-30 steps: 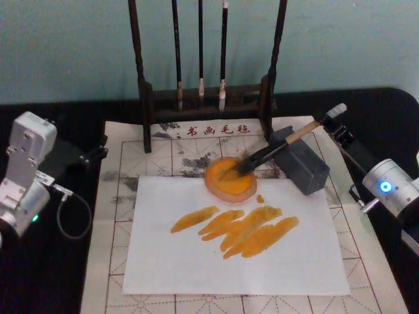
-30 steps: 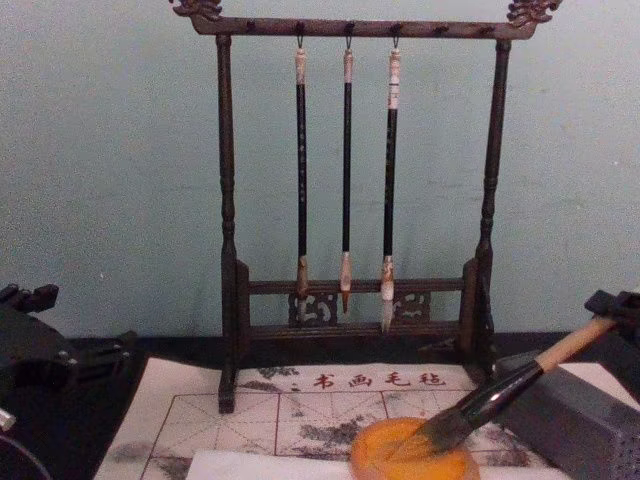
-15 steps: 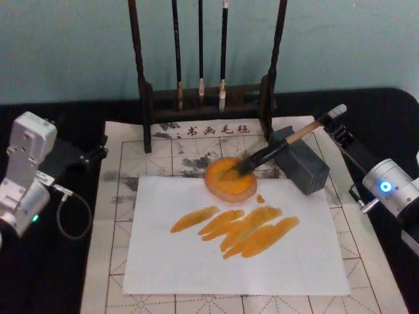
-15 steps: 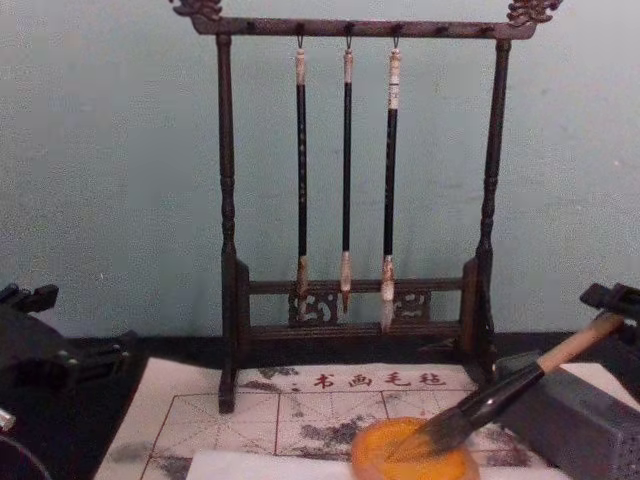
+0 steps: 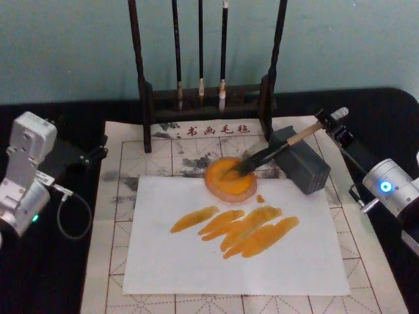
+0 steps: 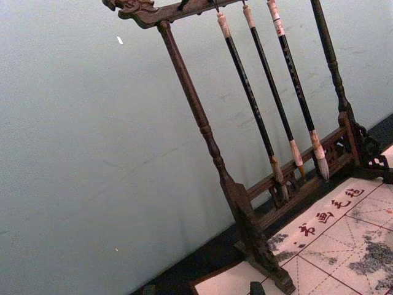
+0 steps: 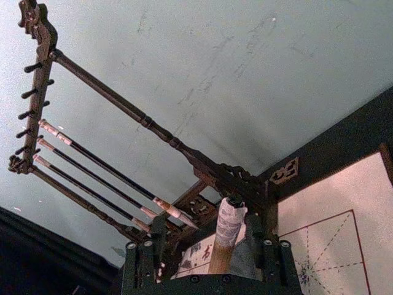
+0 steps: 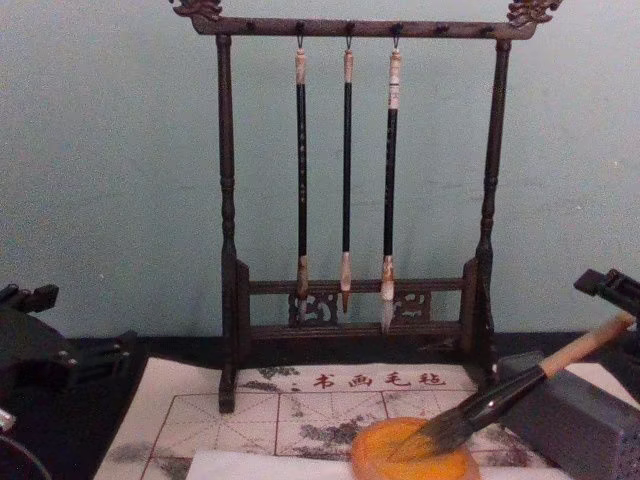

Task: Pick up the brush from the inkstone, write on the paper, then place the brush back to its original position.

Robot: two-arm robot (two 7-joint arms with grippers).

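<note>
The brush (image 5: 265, 154) lies slanted, its dark tuft in the round orange inkstone (image 5: 226, 191) and its tan handle resting across the grey block (image 5: 306, 169). My right gripper (image 5: 328, 118) is at the handle's far end, open, its fingers standing apart on either side of the handle tip (image 7: 226, 233). From the chest, the brush (image 8: 500, 395) slopes down into the inkstone (image 8: 415, 465), and the right gripper (image 8: 608, 285) sits just above the handle end. The white paper (image 5: 196, 261) carries several orange strokes. My left gripper (image 5: 95, 152) is parked at the table's left.
A dark wooden stand (image 5: 143, 78) with three thin hanging brushes (image 8: 346, 180) rises behind the inkstone. The cream gridded mat (image 5: 111, 216) lies under the paper. Black table surface flanks the mat on both sides.
The right gripper has let go of the brush handle. The handle end has sunk a little and now rests on the grey block. The left arm is unmoved.
</note>
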